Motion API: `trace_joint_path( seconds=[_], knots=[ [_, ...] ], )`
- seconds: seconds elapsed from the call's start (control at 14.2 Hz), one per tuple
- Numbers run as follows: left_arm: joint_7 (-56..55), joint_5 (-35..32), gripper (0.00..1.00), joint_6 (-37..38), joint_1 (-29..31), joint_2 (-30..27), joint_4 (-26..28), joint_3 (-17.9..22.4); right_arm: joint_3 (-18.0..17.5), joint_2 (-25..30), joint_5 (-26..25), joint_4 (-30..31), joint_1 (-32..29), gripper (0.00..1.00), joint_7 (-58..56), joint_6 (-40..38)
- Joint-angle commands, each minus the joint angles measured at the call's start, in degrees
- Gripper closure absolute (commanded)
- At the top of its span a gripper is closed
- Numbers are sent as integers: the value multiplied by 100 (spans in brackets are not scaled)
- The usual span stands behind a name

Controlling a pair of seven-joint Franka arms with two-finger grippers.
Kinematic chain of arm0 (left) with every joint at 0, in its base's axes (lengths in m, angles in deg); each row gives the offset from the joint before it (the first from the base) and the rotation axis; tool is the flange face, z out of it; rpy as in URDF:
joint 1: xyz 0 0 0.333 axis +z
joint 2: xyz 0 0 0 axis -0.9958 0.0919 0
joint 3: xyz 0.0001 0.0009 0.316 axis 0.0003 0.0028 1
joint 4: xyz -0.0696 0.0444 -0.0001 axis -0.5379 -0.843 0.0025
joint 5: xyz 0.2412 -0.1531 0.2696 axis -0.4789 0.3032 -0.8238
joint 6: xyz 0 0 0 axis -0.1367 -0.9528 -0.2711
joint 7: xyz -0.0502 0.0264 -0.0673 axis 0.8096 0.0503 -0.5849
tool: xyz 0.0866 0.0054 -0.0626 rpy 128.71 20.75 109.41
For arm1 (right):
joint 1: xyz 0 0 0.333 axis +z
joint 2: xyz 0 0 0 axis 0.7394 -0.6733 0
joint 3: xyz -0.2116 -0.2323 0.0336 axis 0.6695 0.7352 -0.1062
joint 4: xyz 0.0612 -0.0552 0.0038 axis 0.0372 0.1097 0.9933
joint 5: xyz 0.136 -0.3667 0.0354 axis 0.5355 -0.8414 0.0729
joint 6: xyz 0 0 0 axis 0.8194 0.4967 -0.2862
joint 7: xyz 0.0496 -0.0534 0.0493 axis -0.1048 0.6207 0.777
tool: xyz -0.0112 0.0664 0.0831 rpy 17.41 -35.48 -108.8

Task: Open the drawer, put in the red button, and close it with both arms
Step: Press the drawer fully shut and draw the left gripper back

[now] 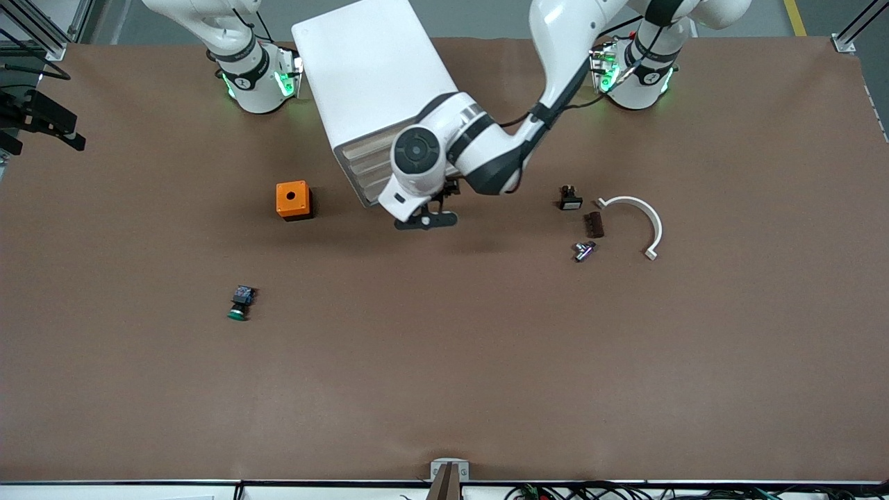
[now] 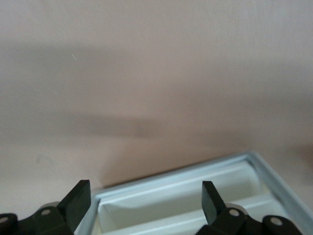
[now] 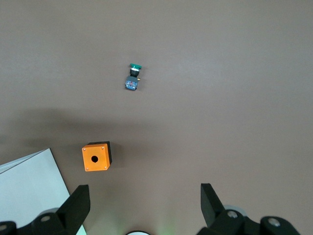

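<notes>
**Left pincer at the cabinet's top drawer**

The left pincer [image 2: 142,205], fingers spread wide and empty, hangs over the white tray drawer [image 2: 254,164], the topmost front of the big white box cabinet [image 1: 368,76]. The right pincer [image 3: 142,208], likewise wide and empty, waits above the brown tabletop [image 1: 444,361] near the orange box [image 3: 95,157]. No red-capped button is identifiable; a green-capped button [image 1: 239,304] lies nearer the front camera.

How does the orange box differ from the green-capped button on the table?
The orange box is far bigger than the green-capped button. The box stands upright, a round hole in its top; the button lies on its side, nearer the front camera. Both rest on the table toward the right arm's end, untouched: the open left claw is at the cabinet, the open right claw waits above them.
</notes>
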Motion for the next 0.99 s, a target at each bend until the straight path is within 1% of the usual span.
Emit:
trace_joint_path(
  seconds=[0.0,0.35,0.71,0.78,0.92],
  knots=[
    [13,64,0,8,358,-398,134,-36,5,153,24,162,-51,0,-52,78],
    [4,3,0,105,1026,-829,161,-27,13,144,42,153,-121,0,1,8],
    [4,-50,0,1377,1852,-1260,152,-18,13,136,51,136,-122,0,53,34],
    [-5,-76,0,1545,2036,-1313,152,-18,5,136,51,136,-122,0,175,17],
    [13,-207,0,1617,2397,-1383,152,-18,13,136,51,136,-130,0,291,16]
  ],
)
